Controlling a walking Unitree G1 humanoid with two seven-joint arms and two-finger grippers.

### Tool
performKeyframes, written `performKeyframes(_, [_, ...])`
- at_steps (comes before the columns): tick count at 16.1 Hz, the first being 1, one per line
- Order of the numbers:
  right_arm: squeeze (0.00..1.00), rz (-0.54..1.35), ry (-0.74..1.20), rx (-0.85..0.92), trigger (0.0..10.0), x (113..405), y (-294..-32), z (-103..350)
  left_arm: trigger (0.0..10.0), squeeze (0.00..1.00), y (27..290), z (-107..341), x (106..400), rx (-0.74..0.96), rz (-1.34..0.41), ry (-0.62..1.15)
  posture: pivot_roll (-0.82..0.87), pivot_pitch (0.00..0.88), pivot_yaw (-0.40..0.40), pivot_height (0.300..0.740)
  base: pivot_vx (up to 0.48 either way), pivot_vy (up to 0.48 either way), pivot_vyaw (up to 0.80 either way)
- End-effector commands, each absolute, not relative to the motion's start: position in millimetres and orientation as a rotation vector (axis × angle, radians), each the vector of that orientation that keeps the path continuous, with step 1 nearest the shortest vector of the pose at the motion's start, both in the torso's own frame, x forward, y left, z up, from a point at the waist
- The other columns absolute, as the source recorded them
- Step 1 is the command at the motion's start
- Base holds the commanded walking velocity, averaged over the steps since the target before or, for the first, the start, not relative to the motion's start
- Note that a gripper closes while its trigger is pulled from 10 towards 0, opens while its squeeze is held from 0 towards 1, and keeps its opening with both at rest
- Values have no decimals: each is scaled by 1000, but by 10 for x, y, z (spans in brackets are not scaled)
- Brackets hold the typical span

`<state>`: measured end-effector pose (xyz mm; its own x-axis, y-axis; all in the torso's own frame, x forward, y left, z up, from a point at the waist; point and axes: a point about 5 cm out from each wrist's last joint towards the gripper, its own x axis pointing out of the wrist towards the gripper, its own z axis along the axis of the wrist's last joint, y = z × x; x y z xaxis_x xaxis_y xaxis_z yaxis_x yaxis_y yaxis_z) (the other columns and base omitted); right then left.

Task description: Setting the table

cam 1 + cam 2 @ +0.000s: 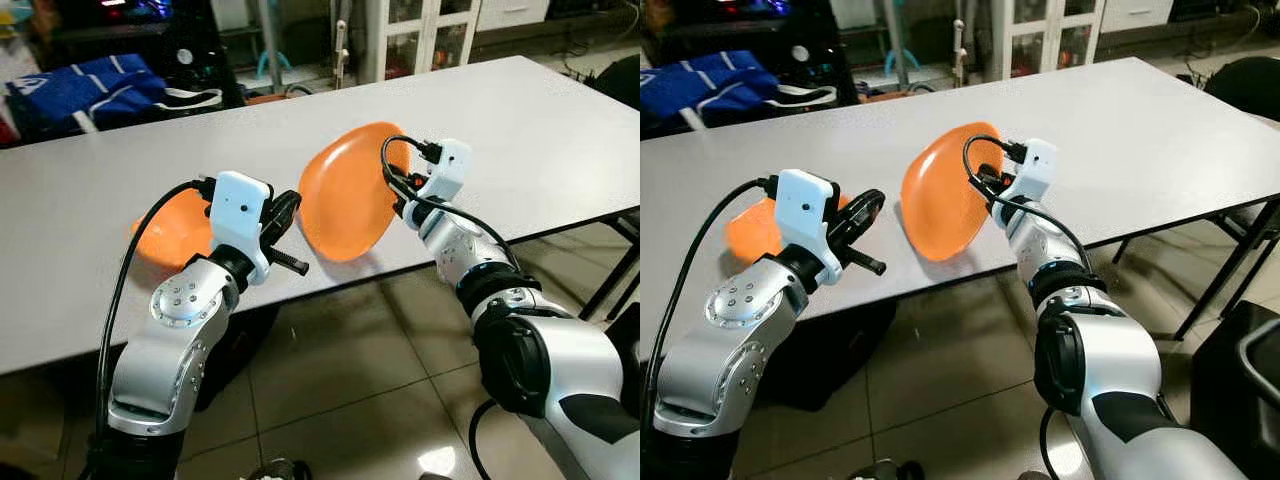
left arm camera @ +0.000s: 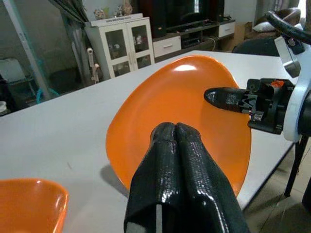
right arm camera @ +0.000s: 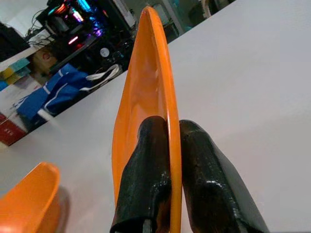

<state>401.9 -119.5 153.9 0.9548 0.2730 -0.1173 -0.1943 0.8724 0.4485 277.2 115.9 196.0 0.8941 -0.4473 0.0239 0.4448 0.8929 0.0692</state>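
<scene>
Placing of the orange plate [image 1: 345, 195] is the step in hand, as I judge it. The right gripper [image 3: 167, 160] has its two black fingers pinched on the rim of this plate, one finger on each face, so the plate stands steeply tilted, almost on its edge. Its lower edge is close to the grey table [image 1: 520, 130], near the front edge, and a shadow lies under it; I cannot tell if it touches the surface or hangs a little above.

The left gripper [image 2: 176, 141] has its fingers pressed together and holds nothing. It hovers just beside the plate, on the robot's left, pointing toward the plate's hollow face. Behind the left wrist an orange bowl [image 1: 175, 230] sits on the table, already in its place, well apart from the plate but on the same front side.

The next move, in my opinion, calls for turning the right wrist so that the plate comes flat, lowering it until the bottom rests fully on the table, and only then opening the fingers. Because the plate is near the table's front edge, it should be laid a little further inside. The left gripper should stay clear of the plate when it comes down.
</scene>
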Motion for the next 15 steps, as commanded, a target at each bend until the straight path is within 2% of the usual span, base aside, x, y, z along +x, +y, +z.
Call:
performKeyframes(1, [0, 250, 182, 447, 10000, 4026, -1140, 1560, 10000, 0, 1179, 1992, 2761, 68, -454, -49, -85, 0, 97, 740, 0, 0, 0])
performKeyframes(4, [0, 233, 281, 352, 10000, 3924, -1099, 1290, 10000, 0, 1202, 1995, 2741, 74, -448, -47, -62, 0, 89, 740, 0, 0, 0])
performKeyframes(8, [0, 213, 352, 312, 10000, 3838, -1075, 1095, 10000, 0, 1244, 1994, 2696, 85, -428, -43, -34, 0, 84, 740, 0, 0, 0])
performKeyframes(15, [0, 209, 315, 202, 10000, 3837, -1048, 1107, 10000, 0, 1272, 1985, 2669, 95, -412, -35, -30, 0, 86, 740, 0, 0, 0])
